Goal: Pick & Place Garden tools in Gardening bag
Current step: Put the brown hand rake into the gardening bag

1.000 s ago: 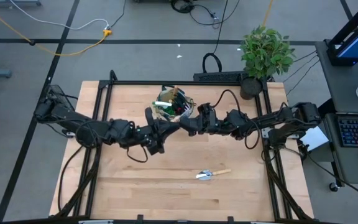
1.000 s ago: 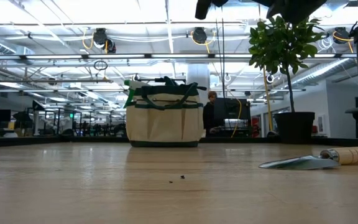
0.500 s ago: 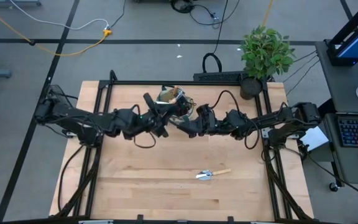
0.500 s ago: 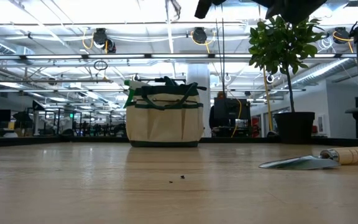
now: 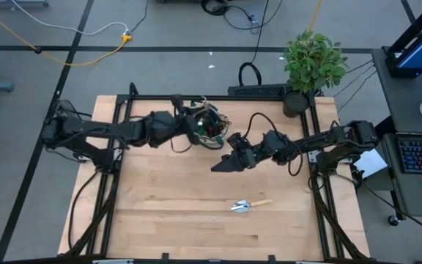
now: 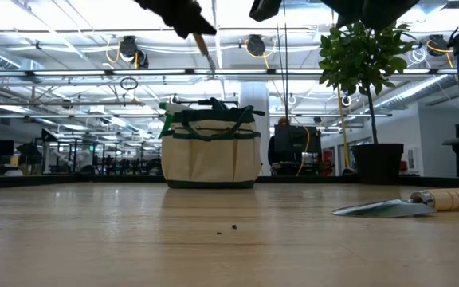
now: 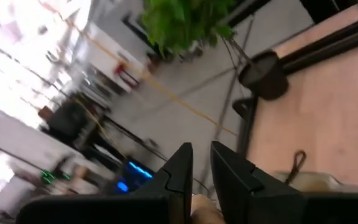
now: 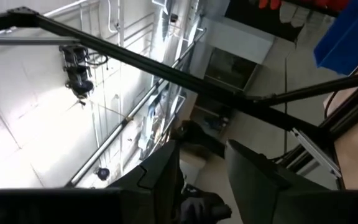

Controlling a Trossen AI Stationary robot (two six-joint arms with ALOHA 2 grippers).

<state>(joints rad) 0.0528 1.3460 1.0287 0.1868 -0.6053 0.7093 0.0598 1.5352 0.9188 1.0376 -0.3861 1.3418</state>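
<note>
The left gripper [image 5: 196,126] is hovering over the bag [image 5: 208,123], clamping a wooden-handled tool [image 6: 205,44] — tilted, it could snag the rim. The right gripper [image 5: 220,166] is waiting narrowly parted, empty; the trowel [image 5: 250,205] is lying well apart.

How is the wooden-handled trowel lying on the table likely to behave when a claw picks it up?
The trowel probably stays stiff, with its metal blade and wooden handle. Its round handle might roll if nudged. Gripped by the handle, it may dip toward the blade.
</note>
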